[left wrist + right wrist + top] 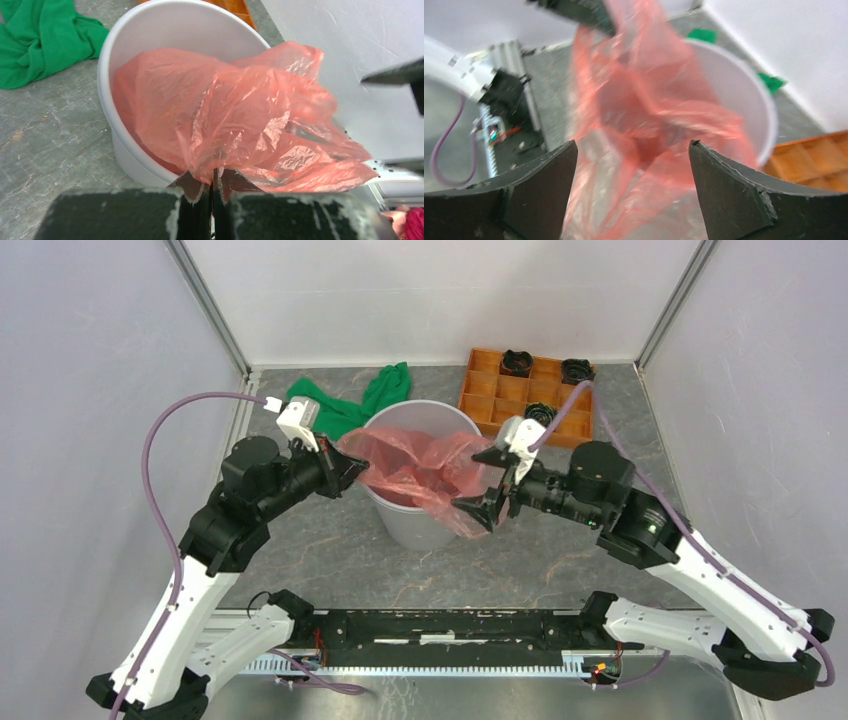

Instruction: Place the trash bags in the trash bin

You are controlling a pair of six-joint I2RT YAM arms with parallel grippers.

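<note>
The red-orange trash bag (425,465) hangs half inside the round grey trash bin (400,525) and spills over its near right rim. My left gripper (350,470) sits at the bin's left rim, shut on a bunched edge of the bag. In the left wrist view the film (240,110) fans out from the pinched jaws of the left gripper (215,179) across the bin (107,60). My right gripper (487,483) stands open at the bin's right side. In its wrist view the bag (639,100) hangs loose between the wide-apart tips of the right gripper (633,150), with the bin rim (766,110) behind.
A green cloth (350,400) lies behind the bin on the left. An orange-brown compartment tray (500,390) with black parts in it stands at the back right. White walls close in the grey table on three sides.
</note>
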